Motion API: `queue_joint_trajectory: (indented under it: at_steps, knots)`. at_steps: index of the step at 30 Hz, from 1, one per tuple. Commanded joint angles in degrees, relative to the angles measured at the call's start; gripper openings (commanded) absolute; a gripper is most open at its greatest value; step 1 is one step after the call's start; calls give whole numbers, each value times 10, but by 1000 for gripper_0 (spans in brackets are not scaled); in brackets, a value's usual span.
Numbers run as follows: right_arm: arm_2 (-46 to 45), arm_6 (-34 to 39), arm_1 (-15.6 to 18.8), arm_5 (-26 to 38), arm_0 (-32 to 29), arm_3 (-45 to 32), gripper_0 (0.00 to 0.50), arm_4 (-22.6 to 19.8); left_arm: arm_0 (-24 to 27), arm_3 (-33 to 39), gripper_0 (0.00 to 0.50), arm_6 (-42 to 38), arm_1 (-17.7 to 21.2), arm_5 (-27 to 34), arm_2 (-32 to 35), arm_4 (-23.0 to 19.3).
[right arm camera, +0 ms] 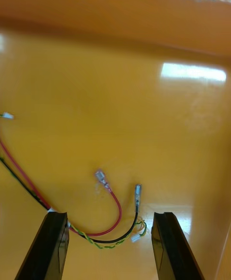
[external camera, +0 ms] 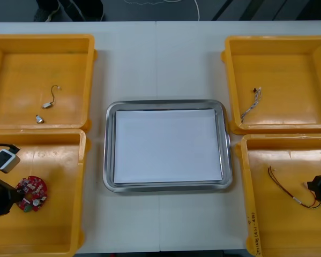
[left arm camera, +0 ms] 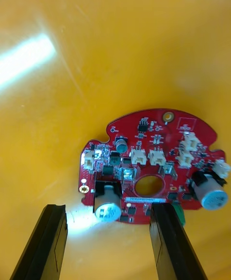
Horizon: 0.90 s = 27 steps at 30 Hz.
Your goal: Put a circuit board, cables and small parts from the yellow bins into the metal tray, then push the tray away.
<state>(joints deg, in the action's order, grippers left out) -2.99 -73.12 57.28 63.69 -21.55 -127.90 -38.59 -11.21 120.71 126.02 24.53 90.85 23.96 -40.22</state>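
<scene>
Black fingers of the left gripper (left arm camera: 107, 211) stand wide apart, holding nothing, low over the round red circuit board (left arm camera: 154, 164). The board lies flat, components up, on the floor of the near left yellow plastic bin (external camera: 58, 160). One finger stands clear beside the board's edge; the other overlaps that edge (whether it touches cannot be told).

The right gripper (right arm camera: 109, 217) is likewise spread apart and holds nothing, down in the near right yellow plastic bin (external camera: 289, 155). The thin red, black and yellow-green cable (right arm camera: 119, 210) lies on that bin's floor between its fingers. The cable's two metal-tipped ends point away from the fingers, and its long run trails off past one finger.

Farther out, the far left yellow bin (external camera: 21, 64) holds two small metal parts (external camera: 47, 105), one with a thin wire tail. The far right yellow bin (external camera: 289, 64) holds a twisted blue and white cable (external camera: 251, 105) near its inner wall. Between the four bins sits the shiny rectangular metal tray (external camera: 165, 103), white inside, on the light table (external camera: 160, 53).
</scene>
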Motion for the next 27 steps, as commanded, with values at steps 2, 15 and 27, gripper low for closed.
queue_joint_trajectory:
  at_steps: [2,15,27]
  knots:
    - [4,-91,40,-5,-31,-52,500,-2,12,50,500,39,0,25,38,-35]
    - [10,-281,80,-95,-65,-19,500,-55,-47,84,500,26,0,21,1,-38]
    - [72,-327,100,-146,-41,26,500,-76,-79,82,500,32,-1,-2,-38,-21]
